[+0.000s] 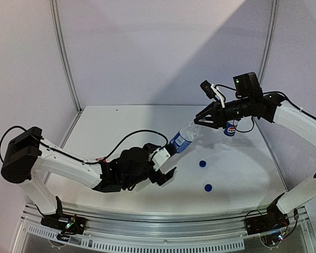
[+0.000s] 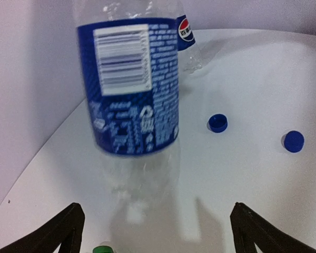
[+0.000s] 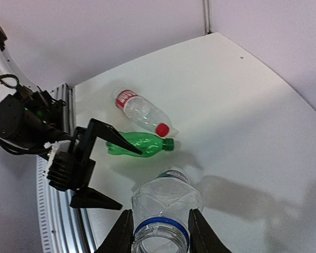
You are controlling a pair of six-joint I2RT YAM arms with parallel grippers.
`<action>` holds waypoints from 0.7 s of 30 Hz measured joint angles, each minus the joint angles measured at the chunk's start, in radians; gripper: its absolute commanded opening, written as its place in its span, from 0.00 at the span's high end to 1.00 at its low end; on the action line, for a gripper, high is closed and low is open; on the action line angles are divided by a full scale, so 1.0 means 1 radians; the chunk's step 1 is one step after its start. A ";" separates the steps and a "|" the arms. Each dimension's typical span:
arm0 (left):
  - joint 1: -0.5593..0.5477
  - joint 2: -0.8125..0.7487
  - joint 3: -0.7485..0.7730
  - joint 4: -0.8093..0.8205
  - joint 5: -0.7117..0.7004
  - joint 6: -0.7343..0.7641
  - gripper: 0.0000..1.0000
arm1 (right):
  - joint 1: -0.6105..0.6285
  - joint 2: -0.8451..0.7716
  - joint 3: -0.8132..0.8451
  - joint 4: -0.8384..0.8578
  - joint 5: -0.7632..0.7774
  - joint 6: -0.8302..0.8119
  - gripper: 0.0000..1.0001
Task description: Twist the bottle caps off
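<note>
Counting four bottles: the blue-label bottle (image 1: 181, 138) is held tilted, its neck pinched by the right gripper (image 3: 160, 216). The Pepsi bottle (image 1: 230, 129) stands behind. The red-label bottle (image 3: 137, 108) and green bottle (image 3: 134, 142) lie together, wearing the red cap (image 3: 161, 129) and green cap (image 3: 169, 144). Two blue caps (image 1: 202, 164) (image 1: 207, 187) lie loose on the table (image 1: 121, 121). The left gripper (image 2: 157, 211) is spread wide. A barcode shows, but the small print is unreadable.

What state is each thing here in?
Blue-label bottle: uncapped, held tilted by neck.
Pepsi bottle: standing.
Red-label bottle: lying, capped.
Green bottle: lying, capped.
Blue caps: off, on table.
Left gripper: open.
Right gripper: shut on blue-label bottle.
</note>
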 measured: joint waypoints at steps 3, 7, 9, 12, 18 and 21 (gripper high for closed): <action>0.000 0.000 0.000 -0.010 -0.019 -0.006 0.01 | 0.000 -0.021 0.041 -0.110 0.131 -0.067 0.99; 0.000 0.000 0.000 -0.018 -0.060 -0.015 0.01 | -0.002 -0.056 0.085 -0.251 0.316 -0.127 0.98; 0.000 -0.001 0.000 -0.016 -0.081 -0.014 0.01 | -0.010 -0.072 0.097 -0.305 0.386 -0.143 0.98; 0.000 -0.001 -0.001 -0.017 -0.112 -0.008 0.01 | -0.047 -0.095 0.103 -0.380 0.455 -0.146 0.98; 0.000 -0.001 -0.001 -0.021 -0.127 -0.004 0.01 | -0.170 -0.130 0.103 -0.501 0.521 -0.145 0.98; 0.000 -0.001 -0.001 -0.030 -0.127 -0.004 0.01 | -0.232 -0.131 0.103 -0.534 0.524 -0.146 0.98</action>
